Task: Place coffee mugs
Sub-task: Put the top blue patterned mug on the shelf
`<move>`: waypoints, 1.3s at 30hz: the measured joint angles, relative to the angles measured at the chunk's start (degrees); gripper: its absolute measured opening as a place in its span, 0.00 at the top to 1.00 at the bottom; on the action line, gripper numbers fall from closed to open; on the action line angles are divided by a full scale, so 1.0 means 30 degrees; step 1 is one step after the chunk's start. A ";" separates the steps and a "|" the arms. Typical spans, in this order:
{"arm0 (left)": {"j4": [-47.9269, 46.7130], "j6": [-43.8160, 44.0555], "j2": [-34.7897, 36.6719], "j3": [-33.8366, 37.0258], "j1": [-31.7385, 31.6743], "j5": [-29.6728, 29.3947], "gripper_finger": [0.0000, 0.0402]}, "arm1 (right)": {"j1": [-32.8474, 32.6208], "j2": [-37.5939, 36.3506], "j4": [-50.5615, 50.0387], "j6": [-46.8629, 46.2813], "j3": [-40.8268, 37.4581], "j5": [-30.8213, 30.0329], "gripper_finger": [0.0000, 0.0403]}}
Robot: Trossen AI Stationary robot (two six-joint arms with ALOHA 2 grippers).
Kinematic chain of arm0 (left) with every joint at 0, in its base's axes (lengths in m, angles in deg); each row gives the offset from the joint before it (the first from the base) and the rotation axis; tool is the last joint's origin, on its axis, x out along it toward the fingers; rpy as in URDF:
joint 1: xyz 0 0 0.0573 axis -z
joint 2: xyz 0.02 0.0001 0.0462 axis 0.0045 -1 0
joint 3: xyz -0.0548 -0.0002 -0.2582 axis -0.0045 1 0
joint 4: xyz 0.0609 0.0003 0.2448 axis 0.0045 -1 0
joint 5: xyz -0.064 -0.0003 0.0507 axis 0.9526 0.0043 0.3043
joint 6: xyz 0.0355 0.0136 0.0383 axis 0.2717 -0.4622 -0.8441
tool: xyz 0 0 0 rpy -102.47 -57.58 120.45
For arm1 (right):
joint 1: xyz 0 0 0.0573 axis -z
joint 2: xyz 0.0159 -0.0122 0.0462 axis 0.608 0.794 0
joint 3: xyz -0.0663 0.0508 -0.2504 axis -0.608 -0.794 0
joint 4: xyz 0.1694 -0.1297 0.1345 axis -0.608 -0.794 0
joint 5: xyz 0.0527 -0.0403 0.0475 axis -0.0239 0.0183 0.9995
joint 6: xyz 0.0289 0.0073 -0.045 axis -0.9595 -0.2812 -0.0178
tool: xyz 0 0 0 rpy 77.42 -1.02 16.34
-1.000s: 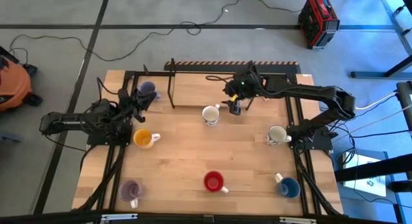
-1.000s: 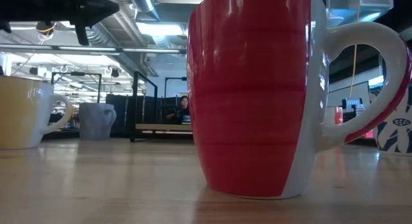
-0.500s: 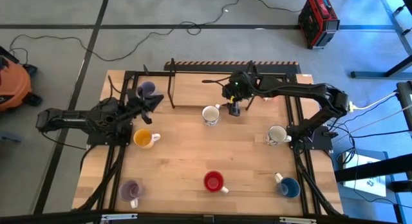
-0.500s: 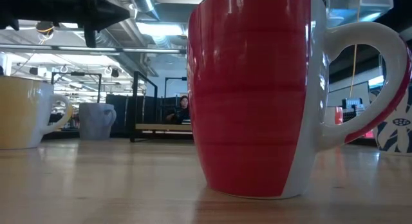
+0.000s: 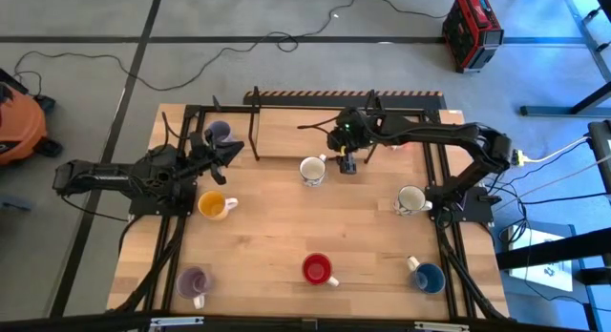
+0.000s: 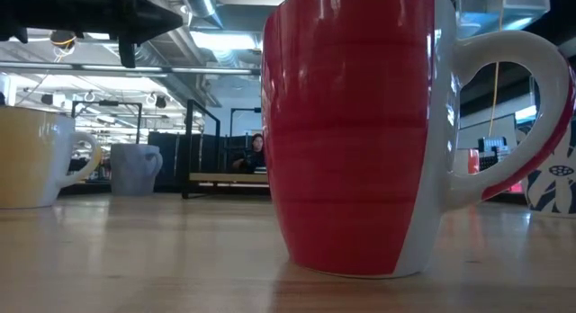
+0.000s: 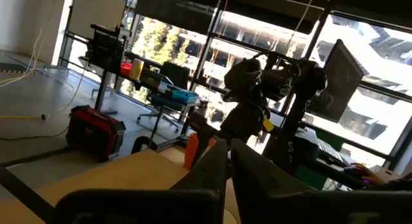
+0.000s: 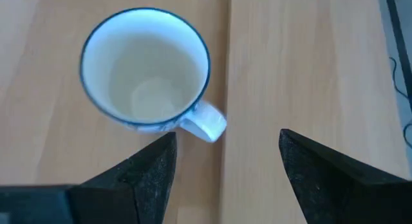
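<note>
Several coffee mugs stand upright on the wooden table: white with a blue rim [image 5: 311, 170], yellow-orange [image 5: 212, 205], cream [image 5: 410, 199], red [image 5: 317, 269], blue [image 5: 428, 277], and two pale purple [image 5: 218, 132] [image 5: 193, 281]. My right gripper [image 5: 347, 164] hangs open just right of the white mug [image 8: 145, 69], slanting down. The mug's handle [image 8: 205, 124] lies ahead of the gap between the fingers, untouched. My left gripper [image 5: 232, 151] is shut and empty, held in the air between the far purple mug and the yellow-orange one.
A black metal frame [image 5: 255, 127] stands on the table's far part, left of the white mug. The arms' bases sit at the left [image 5: 153, 194] and right [image 5: 458, 203] edges. Bare wood lies between the white and red mugs. A person [image 6: 257, 151] sits far behind.
My right gripper has sunk toward the table beside the white mug and rolled a little at the wrist, staying open. My left gripper has tipped slightly, its shut fingertips reaching a little farther toward the table's right. No mug has moved.
</note>
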 joint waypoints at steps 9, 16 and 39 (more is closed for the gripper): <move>-0.0015 0.0000 0.0000 0.0000 -0.0007 0.0355 0.96 | -0.0003 0.1827 0.0701 0.0994 0.0000 -0.0007 0.35; -0.0008 -0.0058 0.0000 0.0000 -0.0007 0.0350 0.96 | -0.0146 0.2370 0.1408 0.2030 0.0000 0.0559 0.35; -0.0066 -0.0146 0.0000 0.0000 -0.0007 0.0277 0.96 | -0.2637 0.2993 0.1268 0.2266 0.0004 0.1237 0.49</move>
